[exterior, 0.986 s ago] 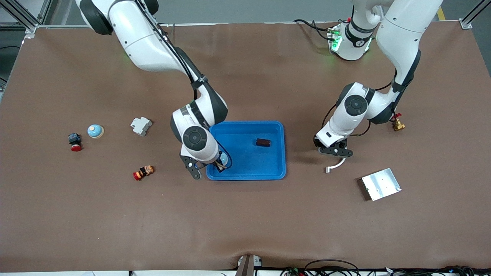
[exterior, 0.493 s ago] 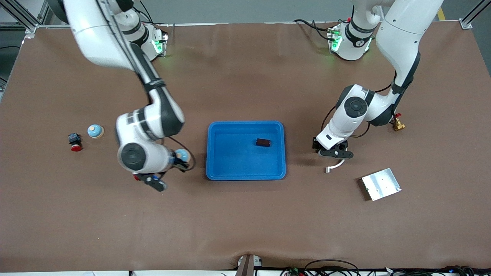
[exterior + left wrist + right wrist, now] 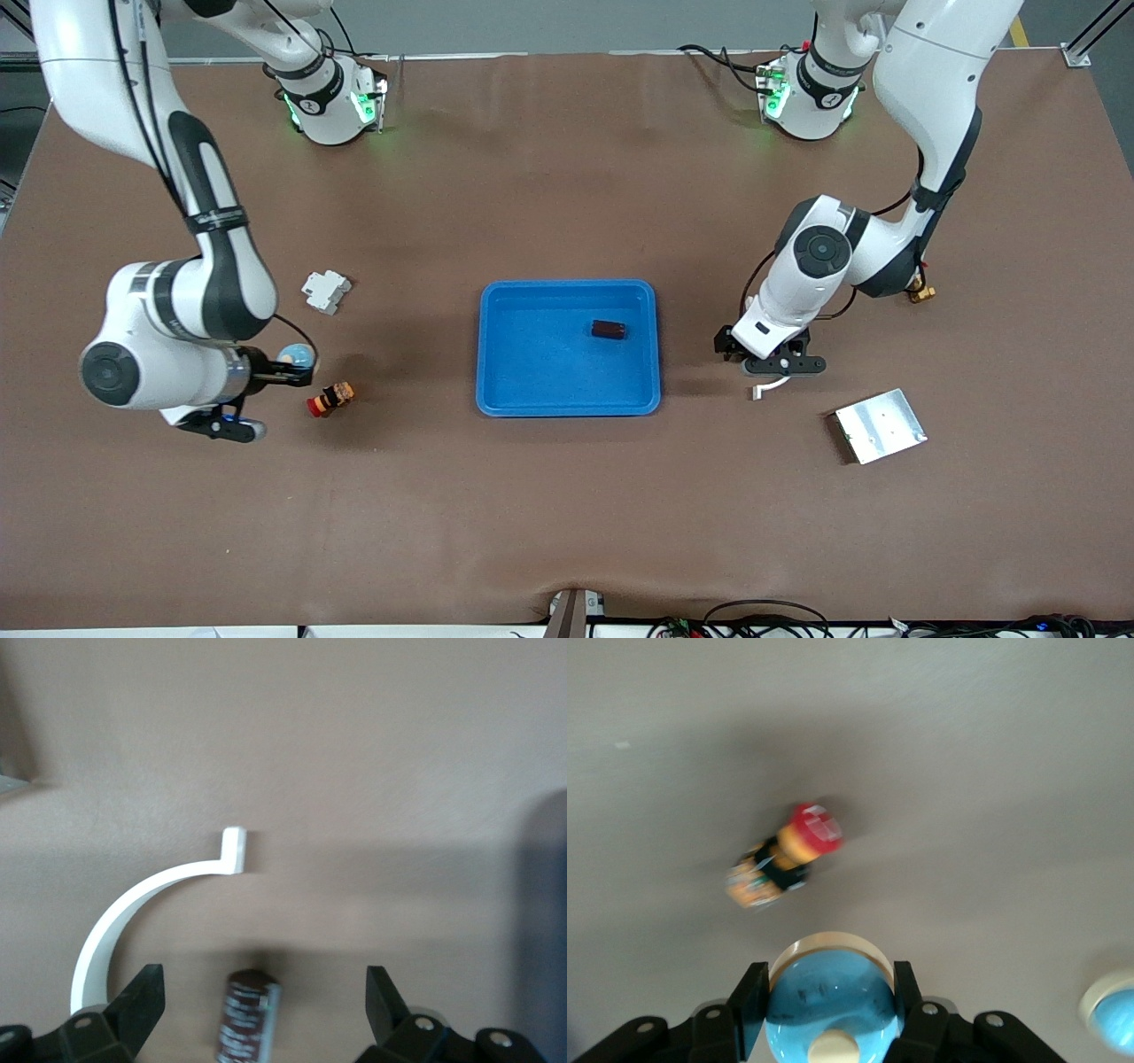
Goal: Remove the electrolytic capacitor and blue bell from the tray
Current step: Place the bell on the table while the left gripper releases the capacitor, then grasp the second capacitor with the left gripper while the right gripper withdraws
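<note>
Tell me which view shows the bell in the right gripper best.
The right wrist view: the blue bell fills the space between the right gripper fingers, its cream rim and button clear. The front view shows only a sliver of it at the gripper. The left wrist view does not show it.

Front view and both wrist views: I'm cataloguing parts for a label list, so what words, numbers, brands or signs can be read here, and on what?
No text can be read anywhere.
Capacitor, lying between the open fingers of the left claw: pale printing down its sleeve, too blurred to read.
Bell, held in the right claw: faint dark marks on its blue dome, not legible.
Pushbutton switch on the table: coloured labels, blurred.
</note>
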`<state>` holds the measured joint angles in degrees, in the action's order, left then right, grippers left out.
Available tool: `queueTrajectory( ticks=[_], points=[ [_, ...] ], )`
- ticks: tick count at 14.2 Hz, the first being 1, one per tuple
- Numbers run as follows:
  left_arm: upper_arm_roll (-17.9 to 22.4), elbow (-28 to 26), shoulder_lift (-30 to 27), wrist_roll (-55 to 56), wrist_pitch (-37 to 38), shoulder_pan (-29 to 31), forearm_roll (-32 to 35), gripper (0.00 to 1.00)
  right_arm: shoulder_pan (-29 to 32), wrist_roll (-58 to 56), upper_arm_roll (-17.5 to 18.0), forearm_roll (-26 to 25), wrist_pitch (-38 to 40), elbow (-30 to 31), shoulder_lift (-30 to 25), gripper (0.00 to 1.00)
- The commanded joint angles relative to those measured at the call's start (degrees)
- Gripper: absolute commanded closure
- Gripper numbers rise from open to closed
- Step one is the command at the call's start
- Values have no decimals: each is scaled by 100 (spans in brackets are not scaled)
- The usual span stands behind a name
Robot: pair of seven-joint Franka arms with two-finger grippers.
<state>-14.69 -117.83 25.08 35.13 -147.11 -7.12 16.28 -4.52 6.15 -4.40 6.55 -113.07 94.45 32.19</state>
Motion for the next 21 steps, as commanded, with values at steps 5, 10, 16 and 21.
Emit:
queueTrajectory(
  ticks=[5, 10, 16, 21],
  points=[
    [-587, 524, -188, 1548, 833, 9, -11, 0, 74, -439, -44, -128, -1324, 926, -126, 100],
    [-929, 576, -249, 3101, 842, 18, -81, 0, 100, -360, -44, -66, -1367, 996, 24, 0],
    [-1018, 901, -179, 4483, 1183, -324, -151, 0, 83, -387, -105, -66, -1236, 900, -134, 0],
    [-1079, 1446, 137, 6204, 1536, -685, -160, 0, 118, -404, -105, -66, -499, 672, -1055, 0]
  ],
)
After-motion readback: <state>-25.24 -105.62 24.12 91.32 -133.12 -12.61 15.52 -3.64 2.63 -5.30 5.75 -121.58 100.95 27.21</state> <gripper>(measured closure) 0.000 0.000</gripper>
